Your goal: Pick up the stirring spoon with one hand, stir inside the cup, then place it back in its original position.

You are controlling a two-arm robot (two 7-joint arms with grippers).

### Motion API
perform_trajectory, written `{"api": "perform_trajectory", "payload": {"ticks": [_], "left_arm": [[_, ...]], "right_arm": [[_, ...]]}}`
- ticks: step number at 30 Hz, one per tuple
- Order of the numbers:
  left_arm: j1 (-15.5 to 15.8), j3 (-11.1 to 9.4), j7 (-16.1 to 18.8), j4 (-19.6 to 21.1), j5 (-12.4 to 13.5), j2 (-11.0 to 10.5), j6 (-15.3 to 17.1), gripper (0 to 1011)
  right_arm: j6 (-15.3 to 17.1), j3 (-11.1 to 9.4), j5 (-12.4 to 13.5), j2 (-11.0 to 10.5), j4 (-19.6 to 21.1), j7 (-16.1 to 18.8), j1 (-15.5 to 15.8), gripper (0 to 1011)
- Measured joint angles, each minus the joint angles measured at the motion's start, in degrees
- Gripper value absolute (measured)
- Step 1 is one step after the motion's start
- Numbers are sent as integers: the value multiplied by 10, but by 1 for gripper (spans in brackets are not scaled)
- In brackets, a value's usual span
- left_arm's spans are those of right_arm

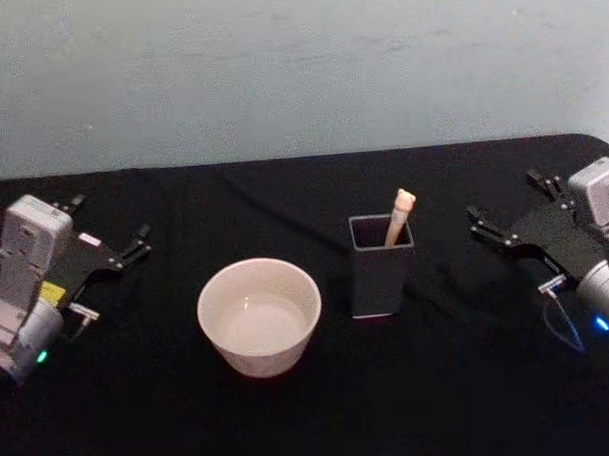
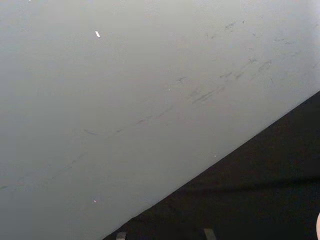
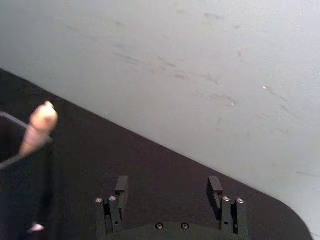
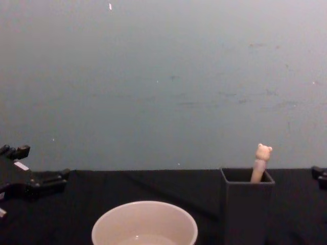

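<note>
The stirring spoon (image 1: 399, 217) stands in the dark grey square holder (image 1: 381, 270) right of centre, its cream handle and bear head (image 4: 263, 153) poking above the rim. To the holder's left sits the cream-white cup (image 1: 259, 315), with nothing in it. My right gripper (image 1: 509, 203) hovers open to the right of the holder, apart from it. In the right wrist view its fingers (image 3: 121, 186) are spread, and the spoon (image 3: 41, 125) shows off to one side. My left gripper (image 1: 109, 223) rests open at the far left, away from the cup.
A black cloth covers the table (image 1: 471, 402), with a pale grey-blue wall (image 4: 163, 76) right behind its far edge. Open cloth lies in front of the cup and holder and between each gripper and the objects.
</note>
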State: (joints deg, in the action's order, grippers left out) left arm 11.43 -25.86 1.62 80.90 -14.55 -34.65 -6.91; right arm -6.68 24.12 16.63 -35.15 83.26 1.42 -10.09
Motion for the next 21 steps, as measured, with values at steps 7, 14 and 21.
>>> {"api": "perform_trajectory", "payload": {"ticks": [7,14,21], "left_arm": [[0,0,0,0,0,0,0,1001],[0,0,0,0,0,0,0,1001],[0,0,0,0,0,0,0,1001]], "right_arm": [[19,-29,78,-11,46,71,27,1000],[47,-51,162,-22,81,162,50,1000],[67,-50,204,-13,79,236,47,1000]]}}
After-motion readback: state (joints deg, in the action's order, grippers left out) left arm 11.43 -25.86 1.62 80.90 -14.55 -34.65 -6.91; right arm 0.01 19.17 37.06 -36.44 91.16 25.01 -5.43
